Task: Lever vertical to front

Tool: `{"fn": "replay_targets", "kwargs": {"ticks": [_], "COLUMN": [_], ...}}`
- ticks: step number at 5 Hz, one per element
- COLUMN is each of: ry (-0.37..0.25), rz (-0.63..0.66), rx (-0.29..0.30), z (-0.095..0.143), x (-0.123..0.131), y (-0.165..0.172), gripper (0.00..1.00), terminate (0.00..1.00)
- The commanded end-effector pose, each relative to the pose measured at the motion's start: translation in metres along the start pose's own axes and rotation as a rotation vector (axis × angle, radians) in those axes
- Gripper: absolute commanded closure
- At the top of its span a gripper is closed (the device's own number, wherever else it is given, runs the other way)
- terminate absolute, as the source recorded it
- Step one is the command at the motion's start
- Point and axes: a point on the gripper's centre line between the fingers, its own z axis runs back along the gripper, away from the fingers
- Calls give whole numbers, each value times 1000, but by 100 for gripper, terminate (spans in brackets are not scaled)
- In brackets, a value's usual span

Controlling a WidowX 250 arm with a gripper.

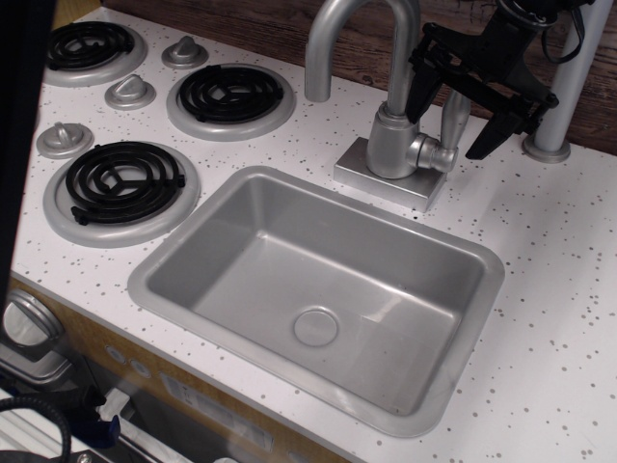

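Silver-grey lever (453, 116) stands upright on the right side stub of the faucet base (393, 145), behind the sink (174, 260) on the speckled white tabletop (549, 289). Black pincer (465, 108) hangs around it, its fingers (496, 130) spread apart on either side, released, not clamped on the lever.

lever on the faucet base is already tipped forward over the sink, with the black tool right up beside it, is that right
Not quite. In the observation.image view the lever stands upright on its side stub of the faucet base, not tipped forward over the sink. The rest holds: the black tool is right up beside it, one finger on each side; whether they touch it is unclear.
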Motion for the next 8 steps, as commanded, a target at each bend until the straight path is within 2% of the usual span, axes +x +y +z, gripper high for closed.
{"fn": "replay_targets", "kwargs": {"ticks": [1,3,4,6,7,8], "ry": [0,-200,-251,-293,-288,-261], "rz": [0,70,75,53,35,27], "rx": [0,6,22,6,-4,-19], "z": [0,25,37,33,30,28], "x": [0,16,25,41,48,51], "y": [0,7,12,16,17,15], "gripper": [0,0,0,0,0,100], "terminate": [0,0,0,0,0,0]}}
